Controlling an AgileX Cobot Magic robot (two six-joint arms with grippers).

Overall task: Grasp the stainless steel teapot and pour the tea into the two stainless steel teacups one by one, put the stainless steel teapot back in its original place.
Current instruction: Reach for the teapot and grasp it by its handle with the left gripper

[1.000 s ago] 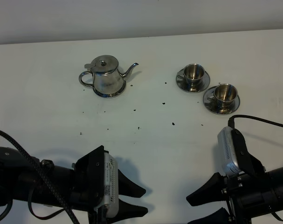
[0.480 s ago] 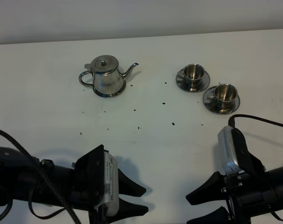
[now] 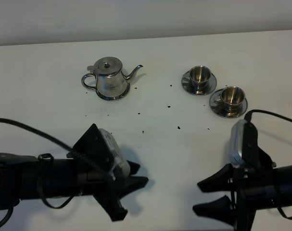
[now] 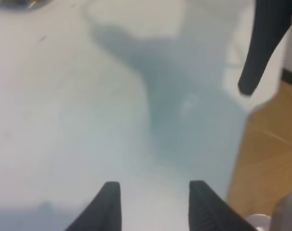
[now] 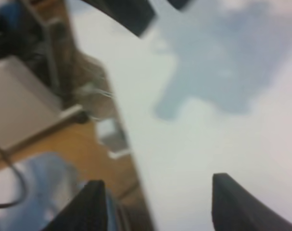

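Note:
The stainless steel teapot [image 3: 108, 78] stands upright at the back left of the white table, lid on and spout pointing right, on its original place. No tea can be seen. The two stainless steel teacups [image 3: 199, 74] [image 3: 231, 96] sit on saucers at the back right. My left gripper [image 3: 130, 196] hovers open and empty near the front edge, far from the teapot. My right gripper [image 3: 209, 196] is open and empty at the front right. The wrist views, left gripper [image 4: 154, 195] and right gripper [image 5: 160, 195], show bare table between the fingers, the right one also the table's edge and the floor.
Small dark specks [image 3: 178, 127] dot the table between the pot and the arms. The table's front edge [image 4: 239, 144] drops to a wooden floor just beside both grippers. Cables [image 3: 275, 115] trail from the arms.
Both wrists have rolled, so each gripper's fingers now stand at a slant. The left gripper has also shifted a little forward. Teapot and cups have not moved.

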